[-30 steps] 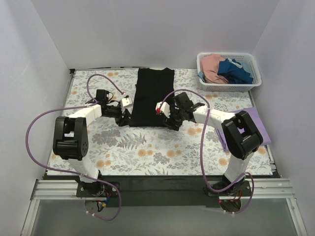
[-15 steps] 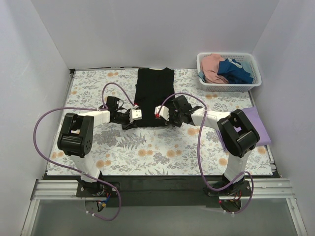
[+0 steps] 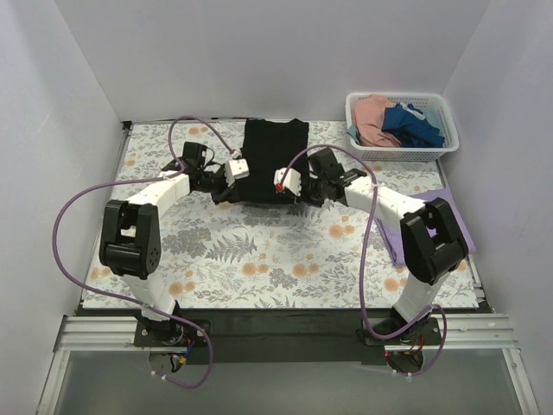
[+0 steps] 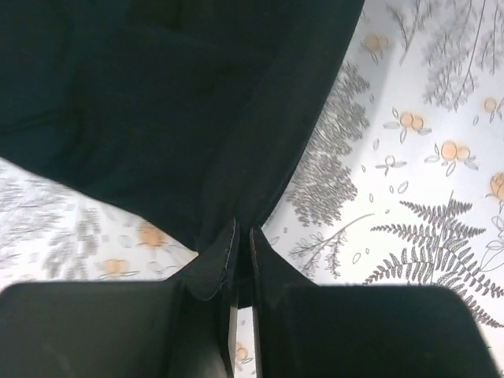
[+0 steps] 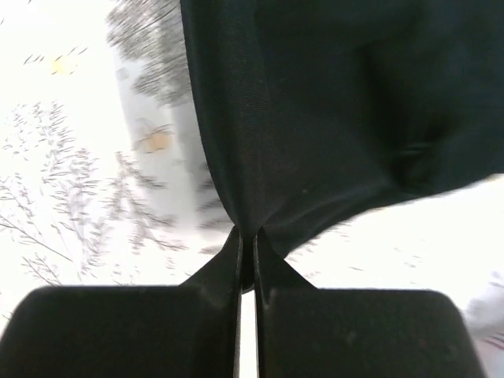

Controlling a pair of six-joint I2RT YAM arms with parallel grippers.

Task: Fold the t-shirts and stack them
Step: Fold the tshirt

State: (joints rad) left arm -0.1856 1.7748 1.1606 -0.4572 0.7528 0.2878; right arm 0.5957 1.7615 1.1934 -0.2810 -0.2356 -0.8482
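Note:
The black t-shirt point(image 3: 273, 149) lies as a long folded strip at the back middle of the table, its near end raised. My left gripper point(image 3: 233, 188) pinches the near left corner, and in the left wrist view the jaws point(image 4: 242, 236) are shut on black cloth point(image 4: 181, 118). At the near right corner my right gripper point(image 3: 292, 194) does the same, shut point(image 5: 246, 236) on the black hem point(image 5: 331, 102). A lavender t-shirt point(image 3: 451, 218) lies folded at the right edge. Pink point(image 3: 373, 116) and dark blue point(image 3: 416, 123) t-shirts sit bunched in the basket.
The white lattice basket point(image 3: 403, 154) stands at the back right corner. A floral cloth point(image 3: 259, 259) covers the table. White walls close in the left, back and right sides. Purple cables loop over both arms.
Both grippers closed on the black t-shirt's near corners, then lifted them and moved away from the arm bases. The shirt now looks shorter from above.

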